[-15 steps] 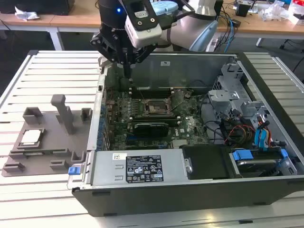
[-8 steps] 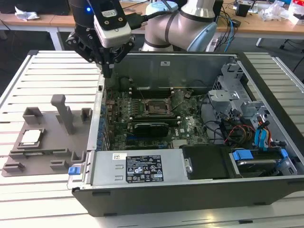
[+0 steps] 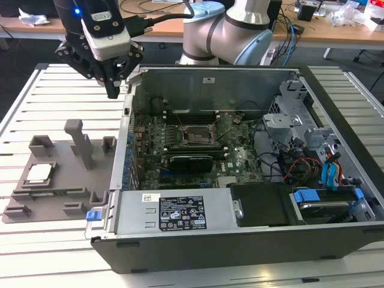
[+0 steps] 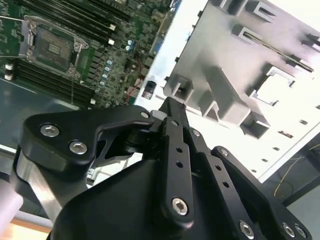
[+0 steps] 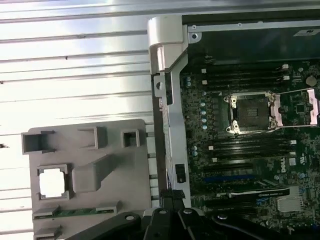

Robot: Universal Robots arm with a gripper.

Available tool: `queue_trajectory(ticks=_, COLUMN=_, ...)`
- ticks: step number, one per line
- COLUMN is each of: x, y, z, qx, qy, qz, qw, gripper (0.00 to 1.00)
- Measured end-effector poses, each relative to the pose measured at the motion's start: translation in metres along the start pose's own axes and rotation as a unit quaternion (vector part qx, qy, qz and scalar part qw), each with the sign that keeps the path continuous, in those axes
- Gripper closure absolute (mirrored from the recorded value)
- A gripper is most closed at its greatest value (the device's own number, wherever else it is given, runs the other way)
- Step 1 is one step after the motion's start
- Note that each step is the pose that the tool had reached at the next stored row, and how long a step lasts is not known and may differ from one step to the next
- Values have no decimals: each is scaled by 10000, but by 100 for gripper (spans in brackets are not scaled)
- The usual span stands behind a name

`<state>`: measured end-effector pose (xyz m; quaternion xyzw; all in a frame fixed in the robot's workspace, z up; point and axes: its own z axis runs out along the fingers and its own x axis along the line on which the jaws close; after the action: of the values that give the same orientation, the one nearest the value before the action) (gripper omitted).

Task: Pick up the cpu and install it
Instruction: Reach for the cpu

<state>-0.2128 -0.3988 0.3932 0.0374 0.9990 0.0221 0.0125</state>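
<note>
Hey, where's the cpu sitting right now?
The cpu sits in a square recess of the grey tray at the exterior view's left, beside the open computer case.

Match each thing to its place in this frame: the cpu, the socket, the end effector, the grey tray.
Things:
1. cpu
2. socket
3. end effector
4. grey tray

Places:
A. on the green motherboard inside the case
B. on the slatted table, at the exterior view's left of the case
C. lying in a recess of the tray
D. in the air near the case's edge, empty

Pairs: 1-C, 2-A, 3-D, 4-B
</note>
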Motion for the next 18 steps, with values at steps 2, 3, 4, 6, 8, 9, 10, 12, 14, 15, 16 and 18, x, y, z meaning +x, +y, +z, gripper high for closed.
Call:
queue_trajectory(ticks=2, x=96, y=-7, z=-2, qx=0, qy=0, qz=0, qw=10000, gripper=89)
queue_trajectory(ticks=3, x=151, y=-12, z=-3, qx=0, qy=0, qz=-1, qw=10000, gripper=89)
queue_trajectory(ticks=4, x=196, y=-15, z=-4, qx=0, qy=0, qz=0, qw=10000, gripper=89)
queue_trajectory(ticks=6, x=332, y=-25, z=-8, qx=0, qy=0, qz=-1, qw=10000, gripper=89)
queue_trajectory(ticks=8, x=446, y=-33, z=-10, qx=0, qy=0, qz=0, qw=10000, gripper=89)
queue_trajectory(ticks=9, x=480, y=-36, z=-11, qx=0, qy=0, qz=0, qw=10000, gripper=89)
queue_trajectory(ticks=10, x=502, y=-38, z=-11, qx=0, qy=0, qz=0, qw=10000, gripper=89)
queue_trajectory(ticks=12, x=559, y=-42, z=-13, qx=0, qy=0, qz=-1, qw=10000, gripper=89)
queue_trajectory(ticks=14, x=623, y=-47, z=-14, qx=0, qy=0, qz=0, qw=10000, gripper=89)
queue_trajectory(ticks=15, x=656, y=-49, z=-15, qx=0, qy=0, qz=0, qw=10000, gripper=89)
queue_trajectory(ticks=16, x=676, y=-50, z=-15, qx=0, qy=0, qz=0, qw=10000, gripper=89)
queue_trajectory(ticks=18, x=780, y=-58, z=-17, qx=0, qy=0, qz=-1, qw=10000, gripper=89)
